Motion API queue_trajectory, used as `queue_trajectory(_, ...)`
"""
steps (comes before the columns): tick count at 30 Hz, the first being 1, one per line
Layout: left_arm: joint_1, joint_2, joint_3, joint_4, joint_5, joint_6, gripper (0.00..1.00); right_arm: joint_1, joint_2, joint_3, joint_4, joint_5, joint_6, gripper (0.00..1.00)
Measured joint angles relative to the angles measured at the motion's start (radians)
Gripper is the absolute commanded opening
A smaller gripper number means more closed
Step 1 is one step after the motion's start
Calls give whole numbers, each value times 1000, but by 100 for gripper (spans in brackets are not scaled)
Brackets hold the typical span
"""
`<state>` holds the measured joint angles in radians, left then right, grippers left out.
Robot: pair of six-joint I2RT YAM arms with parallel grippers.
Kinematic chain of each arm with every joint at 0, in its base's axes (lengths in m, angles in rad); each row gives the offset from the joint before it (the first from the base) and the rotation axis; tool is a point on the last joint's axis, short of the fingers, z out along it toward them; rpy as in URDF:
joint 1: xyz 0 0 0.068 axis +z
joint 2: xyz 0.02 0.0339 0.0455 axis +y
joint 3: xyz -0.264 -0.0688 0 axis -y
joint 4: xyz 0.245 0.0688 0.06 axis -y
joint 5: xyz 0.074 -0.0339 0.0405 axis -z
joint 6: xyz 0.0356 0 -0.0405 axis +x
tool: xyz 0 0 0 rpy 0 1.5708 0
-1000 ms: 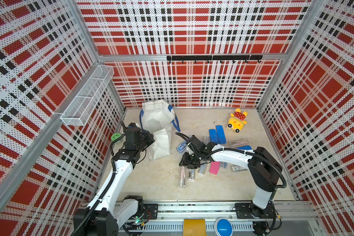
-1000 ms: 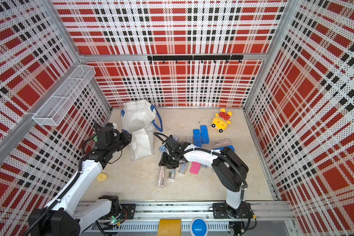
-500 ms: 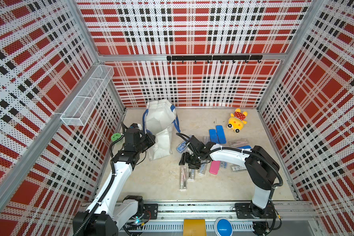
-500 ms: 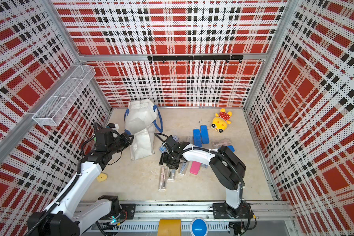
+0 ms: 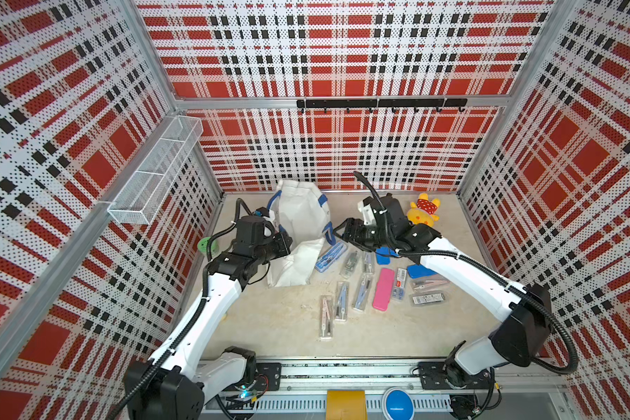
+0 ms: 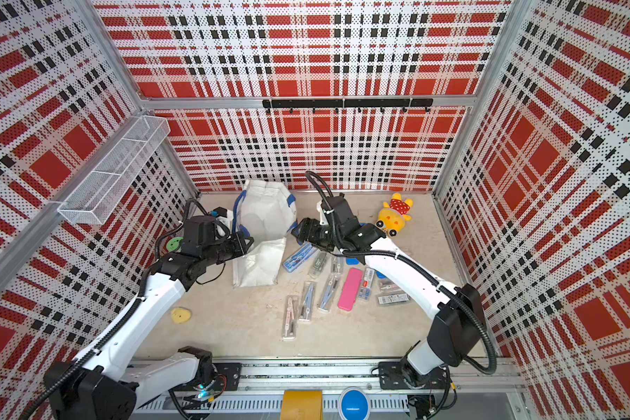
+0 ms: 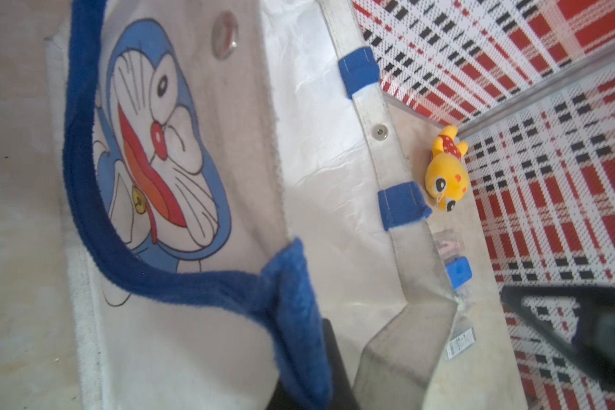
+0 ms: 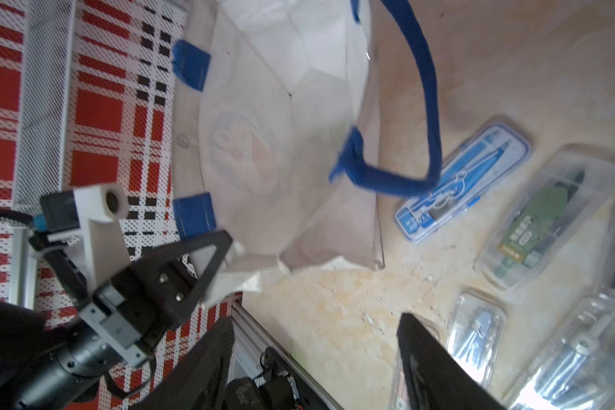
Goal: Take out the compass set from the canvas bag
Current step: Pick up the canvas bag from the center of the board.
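While both arms reach in from the rail at 6 o'clock, the beige counter point(image 5: 277, 327) shows scuffed and speckled, boxed on three sides by red, black and white plaid walls point(image 5: 342, 54) of perforated board. A black hook rail point(image 5: 379, 103) runs along the 12 o'clock wall. A white wire basket point(image 5: 153, 174) hangs on the 9 o'clock wall.

The canvas bag point(image 5: 299, 225) sits around 11 o'clock, mouth open, with a cartoon cat face point(image 7: 157, 142) printed on its side. Just beside it toward 3 o'clock lies the compass set point(image 5: 331, 257) in a blue case, out on the counter. One blue handle point(image 8: 430, 106) loops across its end in the right wrist view. Several clear cases point(image 5: 342, 301) and a pink case point(image 5: 383, 290) spread from the centre toward 4 o'clock. A yellow plush toy point(image 5: 424, 214) lies at 1 o'clock and a green disc point(image 5: 209, 244) at 9 o'clock.

The left arm point(image 5: 211, 302) rises steeply, elbow bent, with the left jaws closed on one of the bag's blue handles, at its blue tab point(image 8: 194, 216). The right arm point(image 5: 462, 269) arches over the cases to the bag's 3 o'clock side. The right jaws are spread, with nothing between them.
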<state>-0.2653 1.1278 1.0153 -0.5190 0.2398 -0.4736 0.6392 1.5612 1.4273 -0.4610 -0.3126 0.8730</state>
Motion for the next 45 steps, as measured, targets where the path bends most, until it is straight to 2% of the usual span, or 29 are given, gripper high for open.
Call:
queue_trajectory(6,-26,4,48,-63,-11,64,0,-82,158,103,-6,-75,-27,69)
queue_trajectory(10,-28,-11,51,-93,-16,84,0,-99,233,145,-44,-70,-38,66)
queue_trajectory(17,-41,-37,50,-124,-40,97,0,-116,194,95,-61,-35,-29,59)
queue_trajectory(26,-71,-52,40,-137,-58,105,0,-148,0,-47,-54,-38,-39,57)
queue_trajectory(33,-73,-64,40,-151,-61,108,0,-157,65,-122,19,-90,-25,53)
queue_trajectory(37,-73,-71,40,-161,-62,108,0,-157,121,-145,56,-119,-9,42)
queue_trajectory(40,-75,-72,40,-163,-63,108,0,-157,148,-154,90,-142,3,17)
queue_trajectory(42,-79,-72,40,-163,-65,108,0,-157,154,-157,114,-158,11,4)
queue_trajectory(43,-82,-72,40,-164,-69,108,0,-157,155,-162,135,-167,18,0)
queue_trajectory(45,-90,-71,42,-164,-86,108,0,-153,154,-174,183,-186,35,0)
